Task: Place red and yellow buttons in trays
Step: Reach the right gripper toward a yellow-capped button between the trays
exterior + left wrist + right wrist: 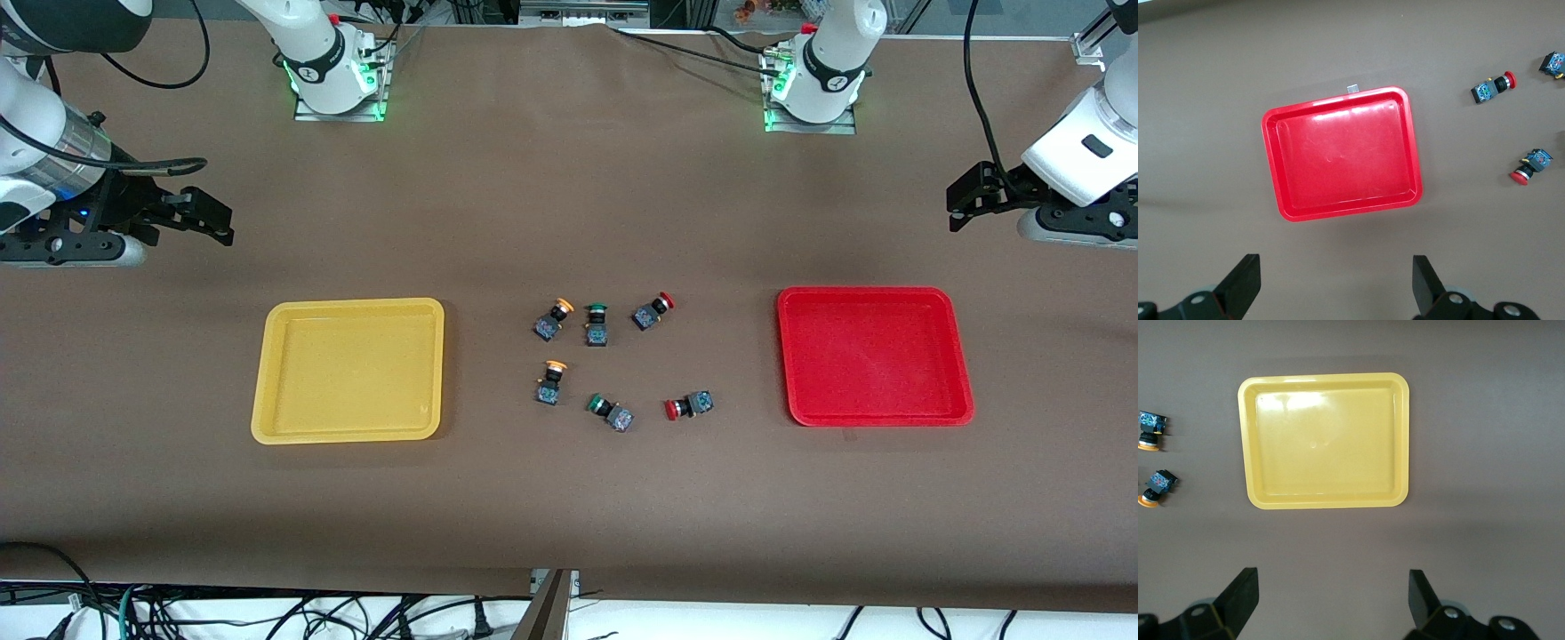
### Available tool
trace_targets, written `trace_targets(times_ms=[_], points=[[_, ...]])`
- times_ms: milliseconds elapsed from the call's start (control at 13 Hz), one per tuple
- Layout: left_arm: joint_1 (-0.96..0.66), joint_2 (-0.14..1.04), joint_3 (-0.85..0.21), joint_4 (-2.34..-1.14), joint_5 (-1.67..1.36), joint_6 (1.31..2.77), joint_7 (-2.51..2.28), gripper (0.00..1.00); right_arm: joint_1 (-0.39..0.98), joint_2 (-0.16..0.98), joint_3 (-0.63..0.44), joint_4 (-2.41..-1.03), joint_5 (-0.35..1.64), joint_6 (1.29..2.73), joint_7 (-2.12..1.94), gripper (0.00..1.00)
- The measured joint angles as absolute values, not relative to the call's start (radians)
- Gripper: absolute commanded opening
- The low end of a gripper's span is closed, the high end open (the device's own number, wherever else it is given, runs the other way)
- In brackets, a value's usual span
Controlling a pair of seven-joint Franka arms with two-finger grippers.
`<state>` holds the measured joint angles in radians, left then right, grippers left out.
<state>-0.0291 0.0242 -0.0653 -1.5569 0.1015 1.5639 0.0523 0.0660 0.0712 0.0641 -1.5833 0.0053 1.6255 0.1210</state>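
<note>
Both arms are just waiting at the table ends with fingers spread wide and holding nothing: the left gripper is hanging over bare table near the red tray, the right gripper near the yellow tray. The red buttons and yellow buttons are sitting between the trays, well apart from both grippers.

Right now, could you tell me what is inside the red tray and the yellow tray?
Nothing: the red tray and the yellow tray show bare floors in both wrist views. All six buttons lie on the table between them. Nothing covers either tray, though their undersides are hidden.
</note>
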Motion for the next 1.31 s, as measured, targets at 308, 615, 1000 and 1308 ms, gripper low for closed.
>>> trace_targets(times_ms=[308, 615, 1000, 1308], points=[[-0.033, 0.024, -0.071, -1.557, 0.101, 1.558, 0.051, 1.0, 0.066, 0.071, 0.064, -1.589, 0.005, 1.622, 0.132, 0.99], [-0.033, 0.024, -0.071, -1.557, 0.101, 1.549, 0.051, 1.0, 0.066, 0.074, 0.064, -1.589, 0.005, 1.623, 0.132, 0.99], [-0.033, 0.023, -0.071, -1.557, 0.101, 1.549, 0.051, 1.0, 0.071, 0.151, 0.068, -1.592, 0.006, 1.642, 0.132, 0.99], [-0.033, 0.023, -0.071, -1.558, 0.101, 1.549, 0.051, 1.0, 0.109, 0.282, 0.071, -1.594, 0.007, 1.68, 0.132, 0.99]])
